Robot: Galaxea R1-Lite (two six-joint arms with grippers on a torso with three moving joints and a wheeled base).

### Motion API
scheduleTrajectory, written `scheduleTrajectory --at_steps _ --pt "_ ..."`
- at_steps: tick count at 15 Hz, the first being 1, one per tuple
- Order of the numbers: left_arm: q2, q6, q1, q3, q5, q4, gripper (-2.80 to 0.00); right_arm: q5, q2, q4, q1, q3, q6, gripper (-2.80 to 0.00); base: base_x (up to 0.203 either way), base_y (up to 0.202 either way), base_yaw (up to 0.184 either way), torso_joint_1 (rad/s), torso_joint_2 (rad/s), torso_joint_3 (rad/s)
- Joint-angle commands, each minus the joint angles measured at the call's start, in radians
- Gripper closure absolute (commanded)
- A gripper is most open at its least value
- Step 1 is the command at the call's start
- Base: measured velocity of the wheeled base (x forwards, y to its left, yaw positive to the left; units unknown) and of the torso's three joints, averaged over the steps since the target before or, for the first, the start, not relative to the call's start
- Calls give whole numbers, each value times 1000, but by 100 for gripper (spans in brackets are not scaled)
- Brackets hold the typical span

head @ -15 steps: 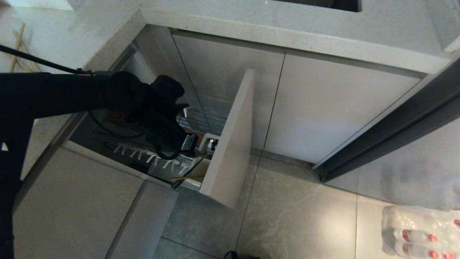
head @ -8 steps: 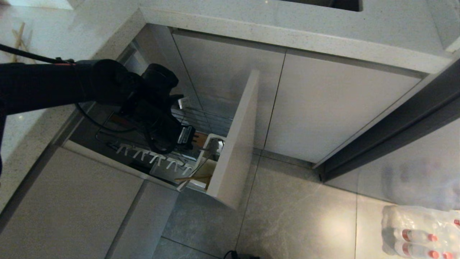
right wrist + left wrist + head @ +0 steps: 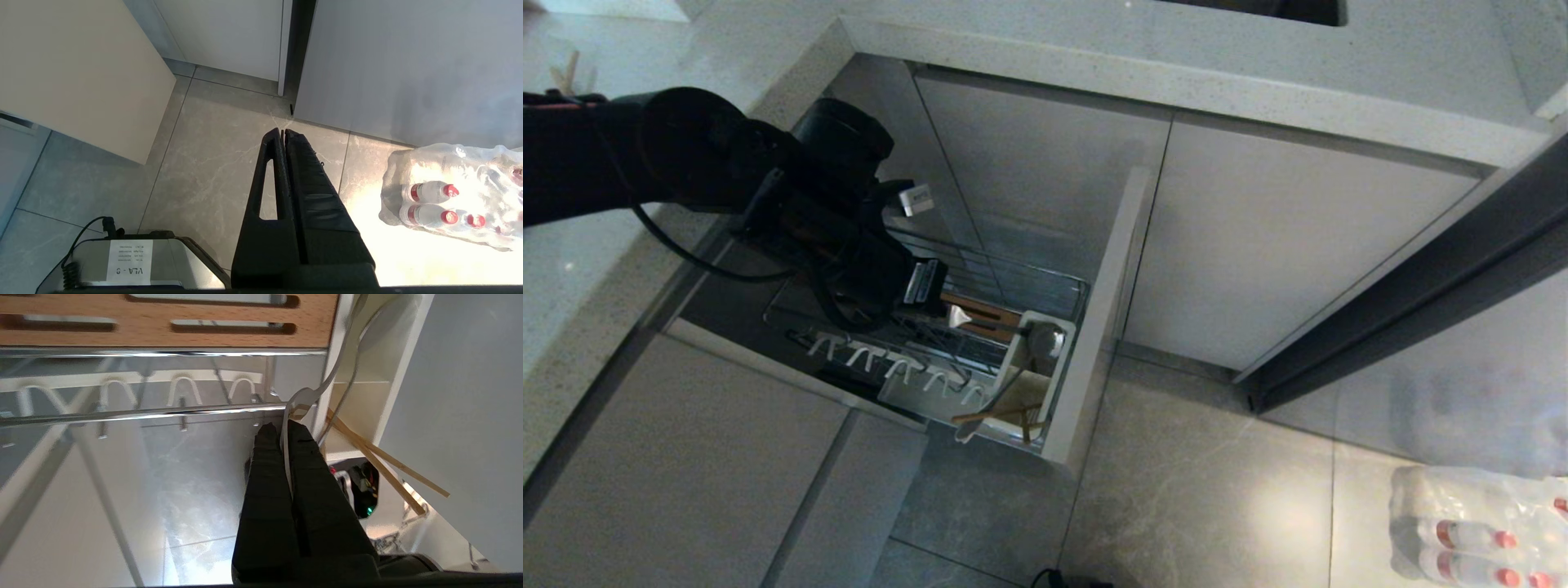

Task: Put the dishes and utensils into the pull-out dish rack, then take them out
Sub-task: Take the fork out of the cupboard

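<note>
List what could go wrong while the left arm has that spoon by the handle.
1. The left gripper pinches only the thin handle tip of the spoon; it could swivel or slip out.
2. The chopsticks lean against the utensil cup beside the spoon, so pulling it may drag them out.
3. The handle passes close to the rack wire and could snag.

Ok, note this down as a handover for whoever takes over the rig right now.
Left claw: shut on the spoon handle, with the bowl end up at the white utensil cup of the pulled-out dish rack.
Right claw: shut, empty, parked over the floor.
Chopsticks: leaning in the cup.
Dishes: not in view.
Left: it is unclear whether the spoon is going in or coming out, so check before moving on.
</note>
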Motion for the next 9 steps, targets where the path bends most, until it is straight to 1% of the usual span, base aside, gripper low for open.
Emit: scheduleTrajectory --at_steps 1,9 --pt "-20 -1 1 1 11 3 0 0 2 0 0 0 0 0 0 0 0 0 0 0" --pt "-70 -6 16 1 63 2 0 0 2 0 0 0 0 0 0 0 0 0 0 0"
